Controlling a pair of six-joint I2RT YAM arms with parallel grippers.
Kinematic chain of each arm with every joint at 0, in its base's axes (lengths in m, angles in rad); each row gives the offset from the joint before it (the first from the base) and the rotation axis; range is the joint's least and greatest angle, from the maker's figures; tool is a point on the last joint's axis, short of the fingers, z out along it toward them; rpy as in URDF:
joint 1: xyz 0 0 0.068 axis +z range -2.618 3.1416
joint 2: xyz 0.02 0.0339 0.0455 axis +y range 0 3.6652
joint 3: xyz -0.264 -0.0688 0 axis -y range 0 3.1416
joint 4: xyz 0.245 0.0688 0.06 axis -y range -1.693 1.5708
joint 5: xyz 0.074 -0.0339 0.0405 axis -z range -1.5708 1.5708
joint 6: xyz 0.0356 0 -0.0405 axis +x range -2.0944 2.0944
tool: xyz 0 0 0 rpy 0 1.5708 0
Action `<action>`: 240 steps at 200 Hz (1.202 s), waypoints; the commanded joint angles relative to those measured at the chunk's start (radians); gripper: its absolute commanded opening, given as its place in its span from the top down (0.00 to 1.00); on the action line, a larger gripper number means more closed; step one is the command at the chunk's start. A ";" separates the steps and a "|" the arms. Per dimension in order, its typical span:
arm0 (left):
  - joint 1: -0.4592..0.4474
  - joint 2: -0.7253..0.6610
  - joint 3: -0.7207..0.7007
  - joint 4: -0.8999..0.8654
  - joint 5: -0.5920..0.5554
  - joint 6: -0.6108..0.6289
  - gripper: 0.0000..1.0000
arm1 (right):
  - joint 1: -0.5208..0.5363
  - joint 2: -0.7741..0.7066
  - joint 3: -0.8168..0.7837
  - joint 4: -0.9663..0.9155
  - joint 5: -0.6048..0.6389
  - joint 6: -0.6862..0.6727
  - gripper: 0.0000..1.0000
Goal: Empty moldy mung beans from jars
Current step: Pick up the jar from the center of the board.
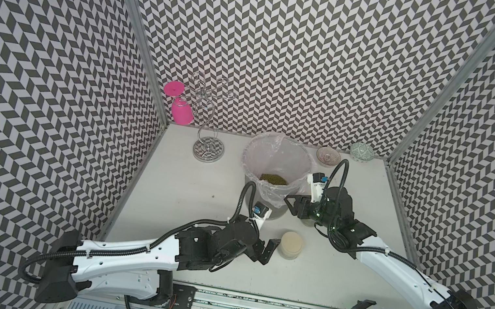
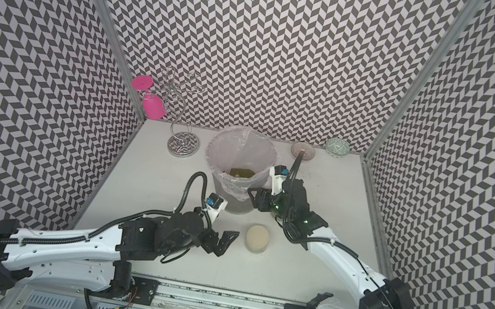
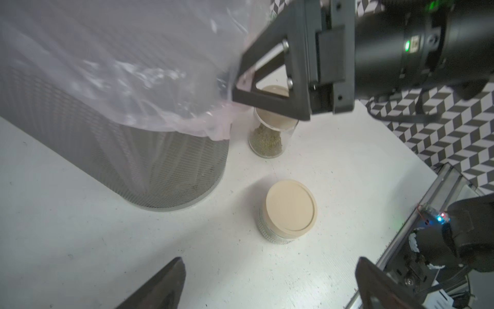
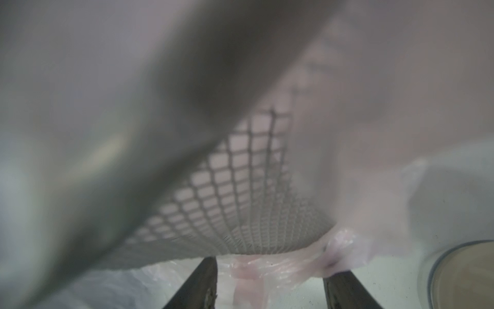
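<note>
Beans [image 1: 273, 179] lie in a small heap at the bottom of the lined bin [image 3: 160, 171], seen in both top views. More fill the lower part of the bean jar [image 3: 267, 141], which stands upright on the table [image 1: 184, 192] just beside the bin's mesh wall. My right claw [image 4: 270, 267] is close by that jar with its tips at the bin's side. Its jaws are half wide, and a fold of the pink liner [image 3: 120, 67] hangs between them. My left claw [image 3: 270, 262] is raised well over the table, spread wide and holding nothing. It points at the front jar [image 1: 291, 245], near it but apart. That jar stands upright with its cream lid [image 3: 291, 204] on, well clear of the bin. I cannot tell what it contains.
</note>
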 commanded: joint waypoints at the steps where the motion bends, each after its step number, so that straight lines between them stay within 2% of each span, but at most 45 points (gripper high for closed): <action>1: -0.010 0.061 0.035 0.044 -0.012 0.019 0.00 | 0.005 -0.066 0.009 -0.050 0.088 -0.017 0.32; 33: -0.009 0.175 0.072 0.108 0.019 0.069 0.00 | 0.001 -0.254 -0.086 -0.146 0.220 -0.005 0.25; 58: -0.009 0.295 0.153 0.083 0.009 0.050 0.00 | -0.046 -0.347 -0.152 -0.190 0.246 -0.009 0.22; 92: -0.007 0.388 0.159 0.185 0.095 0.067 0.00 | -0.197 -0.364 -0.221 -0.195 0.124 -0.012 0.21; 125: -0.006 0.485 0.203 0.171 0.120 0.074 0.00 | -0.269 -0.368 -0.243 -0.184 0.065 -0.023 0.20; 186: 0.011 0.617 0.281 0.127 0.075 0.085 0.00 | -0.284 -0.351 -0.291 -0.131 0.013 -0.024 0.19; 240: 0.049 0.662 0.251 0.170 0.108 0.076 0.00 | -0.285 -0.345 -0.299 -0.121 0.007 -0.031 0.18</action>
